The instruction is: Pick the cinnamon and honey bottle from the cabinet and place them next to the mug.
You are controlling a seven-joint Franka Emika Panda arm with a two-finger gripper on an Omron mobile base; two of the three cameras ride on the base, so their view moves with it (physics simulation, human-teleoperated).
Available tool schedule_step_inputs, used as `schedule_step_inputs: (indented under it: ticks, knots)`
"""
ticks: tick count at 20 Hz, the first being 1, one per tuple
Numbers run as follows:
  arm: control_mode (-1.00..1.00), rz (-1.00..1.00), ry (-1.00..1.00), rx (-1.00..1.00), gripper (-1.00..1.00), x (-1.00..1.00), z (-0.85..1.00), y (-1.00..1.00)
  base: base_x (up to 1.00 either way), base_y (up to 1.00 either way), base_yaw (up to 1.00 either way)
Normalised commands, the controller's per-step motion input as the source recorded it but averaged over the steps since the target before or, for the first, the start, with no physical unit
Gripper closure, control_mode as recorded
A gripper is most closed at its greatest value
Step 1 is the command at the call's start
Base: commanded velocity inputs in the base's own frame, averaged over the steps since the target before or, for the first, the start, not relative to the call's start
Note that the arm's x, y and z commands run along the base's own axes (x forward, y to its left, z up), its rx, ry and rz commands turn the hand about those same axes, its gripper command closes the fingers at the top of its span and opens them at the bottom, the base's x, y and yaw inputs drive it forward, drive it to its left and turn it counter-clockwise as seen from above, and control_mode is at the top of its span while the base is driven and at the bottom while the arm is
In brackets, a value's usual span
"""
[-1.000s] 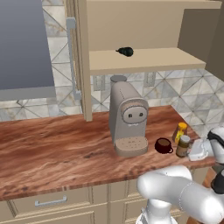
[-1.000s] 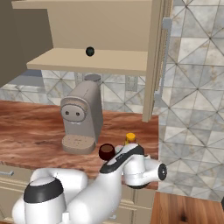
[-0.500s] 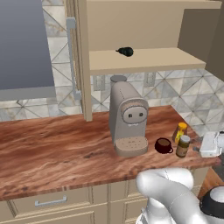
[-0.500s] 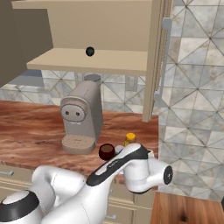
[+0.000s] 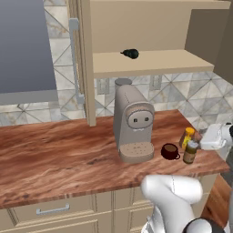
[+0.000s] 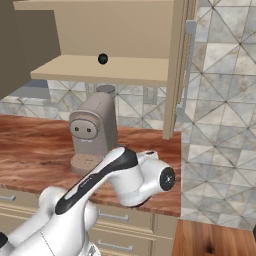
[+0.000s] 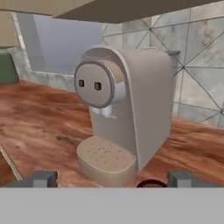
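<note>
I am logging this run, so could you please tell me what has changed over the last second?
The arm has lifted, its hand moving up from beside the honey bottle and cinnamon and across toward the coffee machine. Nothing was gripped or released. Both jars, the mug, the coffee machine and the black object on the shelf stayed put.

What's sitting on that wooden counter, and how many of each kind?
Coffee machine: 1
Mug: 1
Honey bottle: 1
Cinnamon jar: 1
Green object: 1
Total: 5
</note>
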Motion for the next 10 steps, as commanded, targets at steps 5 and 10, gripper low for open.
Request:
schedule_step_inputs:
  ticks: [5,10]
  knots:
    - [-1.00,-0.16,0.00,-0.02,-1.00,0.00,1.00,0.76,0.00,0.00,0.00]
    - [-1.00,-0.16,0.00,-0.01,-1.00,0.00,1.00,0.56,0.00,0.00,0.00]
